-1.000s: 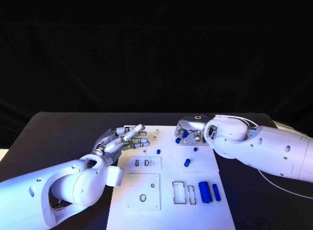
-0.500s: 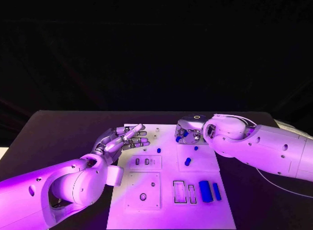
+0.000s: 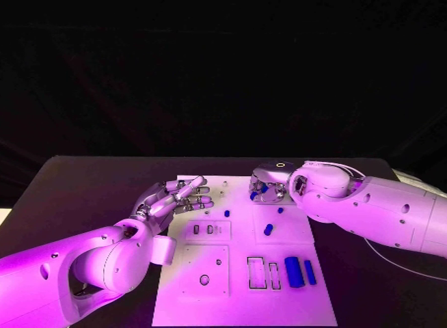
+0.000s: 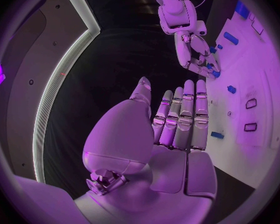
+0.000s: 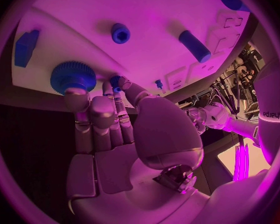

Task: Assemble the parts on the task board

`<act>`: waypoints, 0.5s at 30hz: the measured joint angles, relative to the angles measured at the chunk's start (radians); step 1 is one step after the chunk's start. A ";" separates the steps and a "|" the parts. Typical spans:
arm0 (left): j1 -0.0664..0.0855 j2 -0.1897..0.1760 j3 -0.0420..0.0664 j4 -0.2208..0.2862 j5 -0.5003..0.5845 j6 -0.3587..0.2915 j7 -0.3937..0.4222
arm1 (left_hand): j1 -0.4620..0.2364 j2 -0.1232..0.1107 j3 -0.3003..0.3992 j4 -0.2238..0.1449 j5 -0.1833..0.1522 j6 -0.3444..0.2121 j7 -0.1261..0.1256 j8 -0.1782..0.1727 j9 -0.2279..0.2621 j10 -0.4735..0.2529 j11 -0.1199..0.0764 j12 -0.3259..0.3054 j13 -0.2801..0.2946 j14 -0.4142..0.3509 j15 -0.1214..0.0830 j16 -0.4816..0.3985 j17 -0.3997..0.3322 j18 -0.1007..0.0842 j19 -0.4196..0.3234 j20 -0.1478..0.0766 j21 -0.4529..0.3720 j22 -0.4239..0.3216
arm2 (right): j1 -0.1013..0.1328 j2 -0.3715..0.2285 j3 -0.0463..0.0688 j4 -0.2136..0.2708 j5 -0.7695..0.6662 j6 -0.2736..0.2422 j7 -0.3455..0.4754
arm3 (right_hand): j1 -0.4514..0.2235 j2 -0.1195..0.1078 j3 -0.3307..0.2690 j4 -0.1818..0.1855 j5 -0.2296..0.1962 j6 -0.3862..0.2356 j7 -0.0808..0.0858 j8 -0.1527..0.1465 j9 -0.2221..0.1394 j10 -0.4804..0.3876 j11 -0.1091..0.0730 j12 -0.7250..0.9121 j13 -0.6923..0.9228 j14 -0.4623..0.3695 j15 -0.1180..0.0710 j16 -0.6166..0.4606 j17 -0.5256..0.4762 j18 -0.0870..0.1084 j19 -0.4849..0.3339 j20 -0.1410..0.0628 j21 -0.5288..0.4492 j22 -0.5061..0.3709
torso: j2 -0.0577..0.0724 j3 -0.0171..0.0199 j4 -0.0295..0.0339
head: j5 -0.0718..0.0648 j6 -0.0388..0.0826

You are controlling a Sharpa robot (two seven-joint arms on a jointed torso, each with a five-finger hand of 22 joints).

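Observation:
The white task board point(image 3: 238, 301) lies in the middle of the black table. My right hand point(image 3: 268, 187) is low over its far right corner. In the right wrist view its thumb and a finger pinch a small blue part point(image 5: 115, 79), and the other fingertips point(image 5: 74, 100) touch a blue knurled wheel point(image 5: 72, 76). My left hand point(image 3: 180, 195) hovers open at the board's far left edge, fingers spread, holding nothing. Loose blue parts lie on the board: a short peg point(image 3: 227, 214), an oblong piece point(image 3: 268, 229) and two bars point(image 3: 292, 271) near the front right.
Beside the bars are empty rectangular slots point(image 3: 255, 272), and a round hole point(image 3: 204, 279) sits in a square plate at front left. A blue ring point(image 5: 120, 33), a cylinder point(image 5: 195, 46) and a block point(image 5: 27, 47) lie near my right hand. Black table surrounds the board.
My right hand has shifted and turned a little over the board's far right corner. The left hand and the loose parts have stayed where they were.

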 measured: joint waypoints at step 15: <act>0.000 0.003 0.000 -0.005 0.001 0.000 -0.003 | 0.000 0.000 0.000 0.000 0.000 -0.004 0.004 0.000 0.000 0.000 0.000 0.000 0.000 0.000 0.000 0.000 0.000 0.000 0.000 0.000 0.000 0.000 | 0.002 0.022 0.005 0.030 0.021 -0.194 -0.031 | 0.016 -0.003 0.038 0.016 -0.017 0.005 0.003 0.000 0.000 0.000 0.000 -0.002 -0.001 0.000 0.000 0.018 0.013 0.000 0.003 0.004 0.019 0.020 | 0.004 -0.0012 0.0030 | 0.002 0.014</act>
